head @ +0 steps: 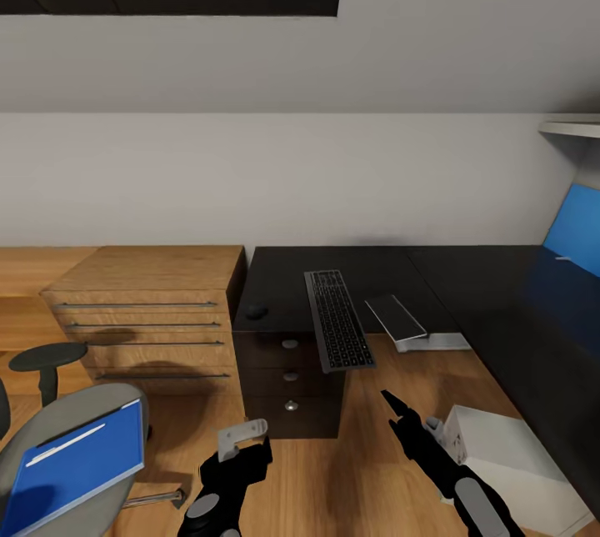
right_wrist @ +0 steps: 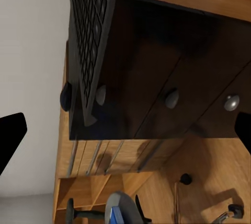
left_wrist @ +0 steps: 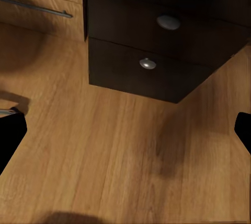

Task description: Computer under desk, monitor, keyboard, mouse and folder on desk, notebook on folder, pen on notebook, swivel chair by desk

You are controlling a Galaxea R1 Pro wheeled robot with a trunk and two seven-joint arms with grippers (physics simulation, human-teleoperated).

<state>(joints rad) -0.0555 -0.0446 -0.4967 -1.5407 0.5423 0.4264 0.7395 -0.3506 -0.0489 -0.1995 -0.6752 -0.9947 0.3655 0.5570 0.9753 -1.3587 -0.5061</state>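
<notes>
The keyboard (head: 337, 320) (right_wrist: 89, 36) lies on the black desk (head: 467, 287), its near end overhanging the drawer unit. The dark mouse (head: 256, 312) (right_wrist: 66, 97) rests left of it on the desk. Right of the keyboard the dark grey notebook (head: 396, 316) sits at the desk's inner edge. The blue folder (head: 75, 466) lies on the swivel chair (head: 83, 412) at lower left; a thin pale streak crosses it, and I cannot tell whether that is the pen. The white computer (head: 517, 454) stands on the floor by the desk's right wing. My left gripper (head: 243, 437) (left_wrist: 125, 130) and right gripper (head: 398, 412) (right_wrist: 125, 130) hang open over the floor before the drawers. The monitor is on the desk at far right.
A light wood dresser (head: 150, 312) with bar handles stands left of the desk, touching it. The desk drawers (left_wrist: 157, 41) have round silver knobs. The monitor's blue screen rises at far right. Bare wood floor (left_wrist: 104, 156) lies between chair, drawers and computer.
</notes>
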